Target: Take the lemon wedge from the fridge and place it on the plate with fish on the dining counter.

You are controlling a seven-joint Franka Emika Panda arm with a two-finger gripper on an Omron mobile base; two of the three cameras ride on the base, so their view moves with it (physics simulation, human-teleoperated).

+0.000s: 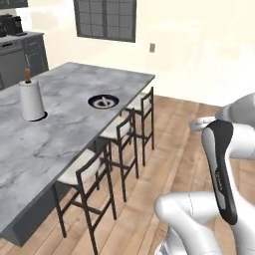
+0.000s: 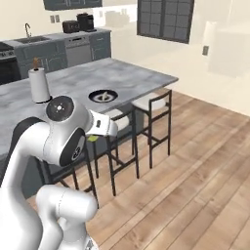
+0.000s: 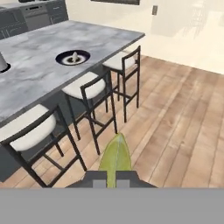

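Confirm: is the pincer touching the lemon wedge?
Touching. The hand view shows the lemon wedge pinched between the pincer's two dark fingertips, over the wood floor.

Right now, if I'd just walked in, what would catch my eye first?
Probably the long marbled dining counter with a dark plate near its far end and a paper towel roll to the left of the plate. Stools line its near side. In the hand view, the claw pinches a yellow lemon wedge above the wooden floor.

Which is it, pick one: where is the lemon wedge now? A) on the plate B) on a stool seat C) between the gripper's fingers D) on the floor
C: in the hand view the lemon wedge sticks up from the shut gripper, well short of the plate on the counter.
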